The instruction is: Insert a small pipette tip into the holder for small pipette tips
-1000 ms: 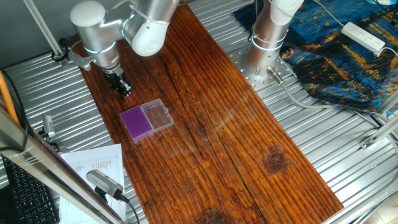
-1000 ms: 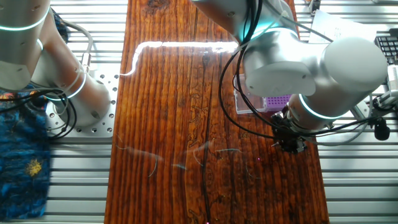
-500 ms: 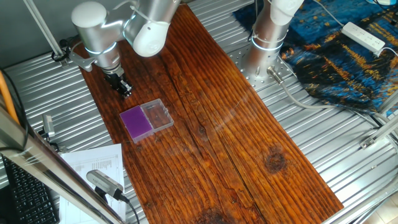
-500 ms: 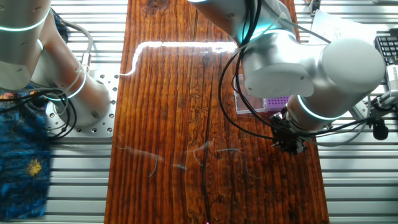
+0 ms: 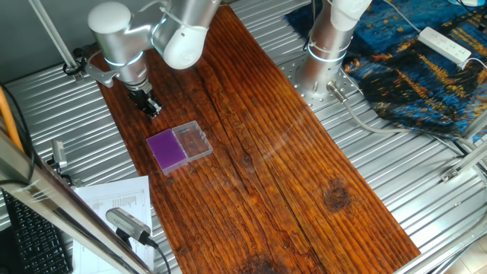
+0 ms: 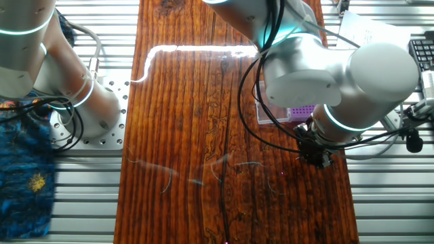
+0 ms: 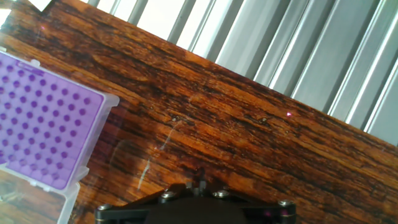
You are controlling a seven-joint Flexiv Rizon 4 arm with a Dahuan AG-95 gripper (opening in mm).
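Observation:
The purple holder lies flat on the wooden board, joined to a clear plastic box. It also shows in the other fixed view, partly behind the arm, and at the left of the hand view with its grid of holes. My gripper hangs just above the board, a short way beyond the holder's far side, near the board's edge. In the hand view its fingertips are pressed together at the bottom edge. The small pipette tip cannot be made out in any view.
Ribbed metal table surrounds the wooden board. Papers and a keyboard lie at the near left. A second arm's base, a blue cloth and a power strip are at the far right.
The gripper has shifted only very slightly near the board's edge. The holder and box have not moved.

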